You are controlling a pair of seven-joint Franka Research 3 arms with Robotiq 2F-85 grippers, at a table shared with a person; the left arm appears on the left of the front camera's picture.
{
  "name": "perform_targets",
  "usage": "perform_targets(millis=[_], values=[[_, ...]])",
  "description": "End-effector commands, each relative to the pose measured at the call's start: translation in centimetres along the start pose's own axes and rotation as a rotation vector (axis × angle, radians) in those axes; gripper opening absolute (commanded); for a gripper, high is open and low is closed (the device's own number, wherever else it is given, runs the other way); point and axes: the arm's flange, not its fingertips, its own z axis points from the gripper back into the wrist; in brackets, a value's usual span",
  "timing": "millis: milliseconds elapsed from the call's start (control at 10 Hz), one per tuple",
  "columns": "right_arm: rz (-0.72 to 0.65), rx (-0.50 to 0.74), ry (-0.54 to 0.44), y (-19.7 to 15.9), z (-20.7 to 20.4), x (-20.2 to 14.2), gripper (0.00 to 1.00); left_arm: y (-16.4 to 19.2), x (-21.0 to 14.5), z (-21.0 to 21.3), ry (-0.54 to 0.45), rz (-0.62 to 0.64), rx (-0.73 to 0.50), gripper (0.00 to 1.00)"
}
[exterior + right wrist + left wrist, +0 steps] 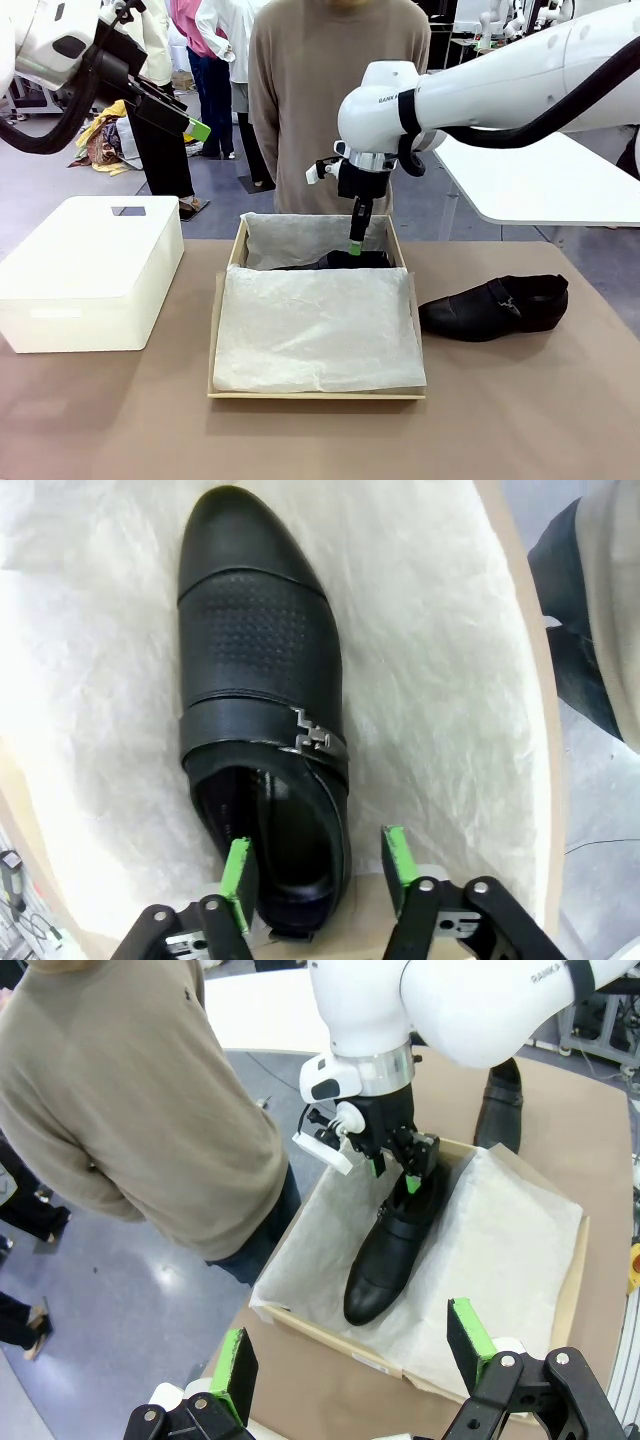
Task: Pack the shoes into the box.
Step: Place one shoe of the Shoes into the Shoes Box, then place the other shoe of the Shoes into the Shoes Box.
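Note:
One black shoe (pixel 335 261) lies in the far part of the tan box (pixel 315 395), on white tissue paper. In the right wrist view this shoe (pixel 260 660) points away, buckle up. My right gripper (pixel 316 865) stands open over its heel end, one pad inside the shoe's opening and the other outside its side wall. The left wrist view looks down on that gripper (pixel 395 1172) over the shoe (pixel 385 1260). The other shoe (pixel 495 305) stands on its sole on the table, right of the box. My left gripper (pixel 190 125) hangs open high at the far left, holding nothing.
A white plastic bin (pixel 90 270) stands left of the box. A person in a tan sweater (pixel 340 90) stands at the far edge, just behind the box. A white table (pixel 540 180) is at the back right. Brown tabletop lies bare in front of the box.

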Motion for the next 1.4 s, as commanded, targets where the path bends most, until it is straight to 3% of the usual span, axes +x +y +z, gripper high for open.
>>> perform_targets(millis=[0,500,600,700,1300], values=[[0.038,0.020,-0.033,1.2,1.7,-0.7,1.00,0.3,-0.2,-0.1,-0.019,-0.013,-0.015,1.00],[0.024,-0.037,-0.059,2.6,4.2,-2.8,1.00,0.3,-0.2,-0.1,-0.019,-0.013,-0.015,1.00],[0.024,-0.025,-0.022,1.7,4.0,-0.3,1.00,0.3,-0.2,-0.1,-0.019,-0.013,-0.015,1.00],[0.024,-0.025,-0.022,1.7,4.0,-0.3,1.00,0.3,-0.2,-0.1,-0.019,-0.013,-0.015,1.00],[0.071,-0.099,0.003,3.5,11.4,-6.3,1.00,0.3,-0.2,-0.1,-0.019,-0.013,-0.015,1.00]])
